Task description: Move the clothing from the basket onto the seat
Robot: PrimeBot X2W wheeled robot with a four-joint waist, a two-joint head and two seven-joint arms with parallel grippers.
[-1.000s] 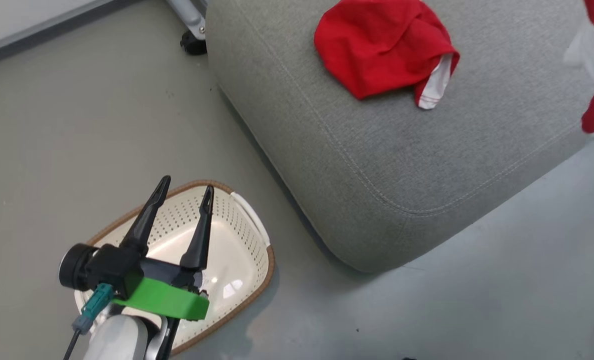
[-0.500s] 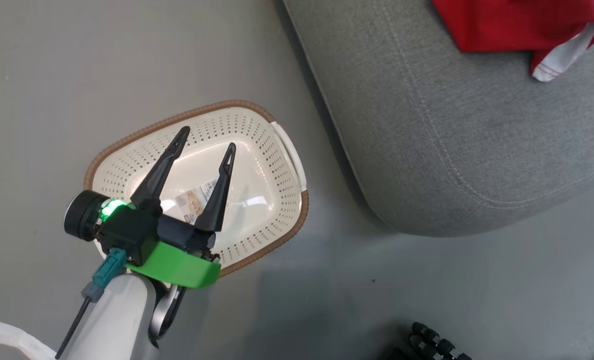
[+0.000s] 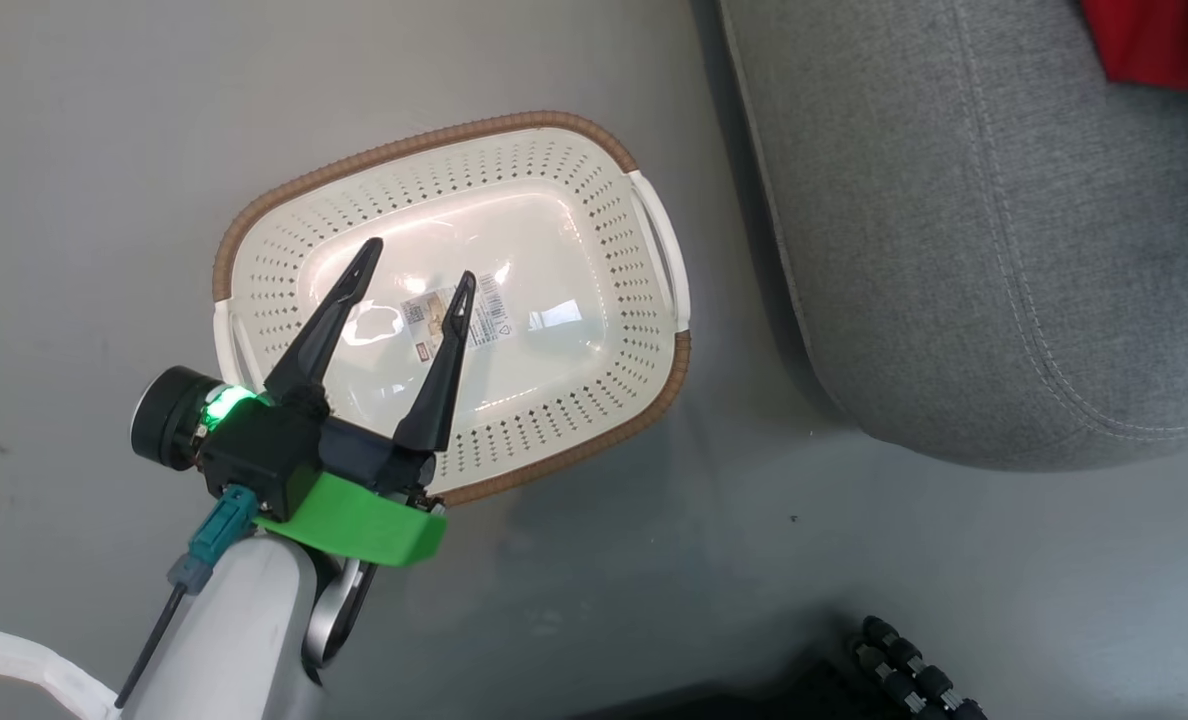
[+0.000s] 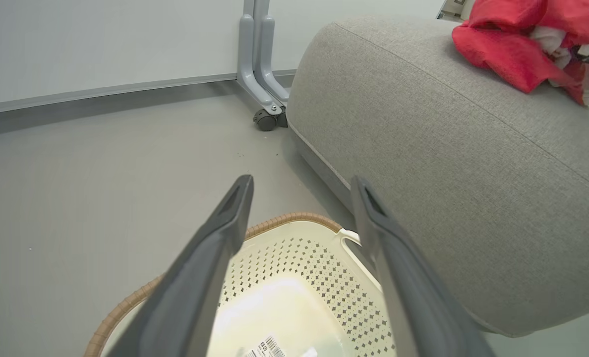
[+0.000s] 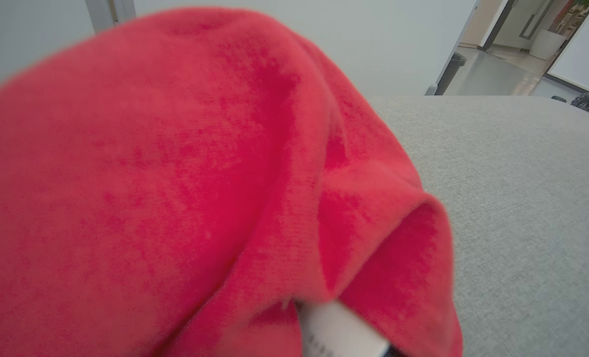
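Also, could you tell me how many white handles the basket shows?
2: one handle on the basket end facing the seat, the other on the opposite end.

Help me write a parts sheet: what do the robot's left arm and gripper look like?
The left gripper has two long, tapering dark fingers on a black block. A bright green collar joins it to a pale, rounded forearm. A round black barrel with a glowing green light sits at its side, and a teal plug carries a thin black cable.

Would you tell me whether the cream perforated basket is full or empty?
Empty: the cream perforated plastic basket holds nothing but a paper label on its glossy floor.
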